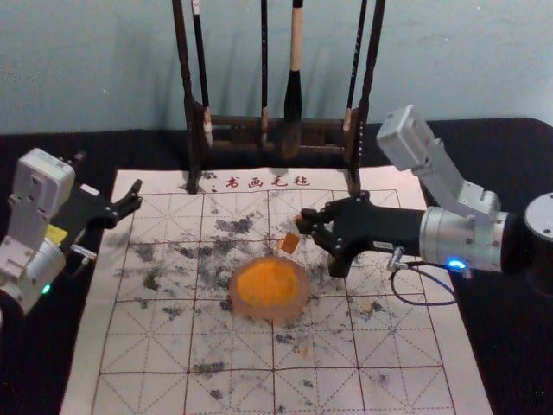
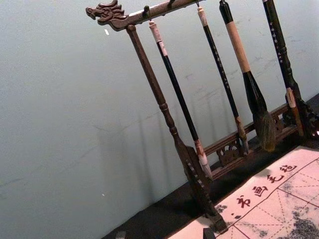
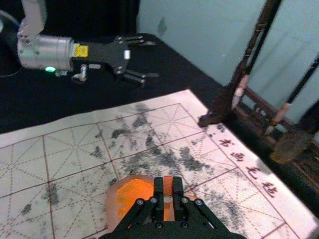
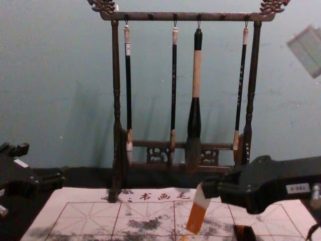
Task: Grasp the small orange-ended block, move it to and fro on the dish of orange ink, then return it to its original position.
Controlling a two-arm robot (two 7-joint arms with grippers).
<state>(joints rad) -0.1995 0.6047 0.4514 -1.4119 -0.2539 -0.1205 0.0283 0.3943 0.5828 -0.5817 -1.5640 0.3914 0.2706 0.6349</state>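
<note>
Right end effector (image 4: pixel 206 188) tight on block (image 4: pixel 196 217) near dish (image 1: pixel 275 312), left end effector (image 1: pixel 137 194) agape by mat edge (image 1: pixel 100 303).

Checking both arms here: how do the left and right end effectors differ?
The right end effector is closed on the block; the left end effector is open and empty. The right one is near the ink dish, the left one by the far left corner of the mat. Both are black.

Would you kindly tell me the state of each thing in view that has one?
Block: gripped, tilted, orange end down
Right hand: shut on the Block
Dish: holding orange ink
Left hand: open
Mat: flat, stained
Rack: upright
Brushes: hanging from the Rack
</note>
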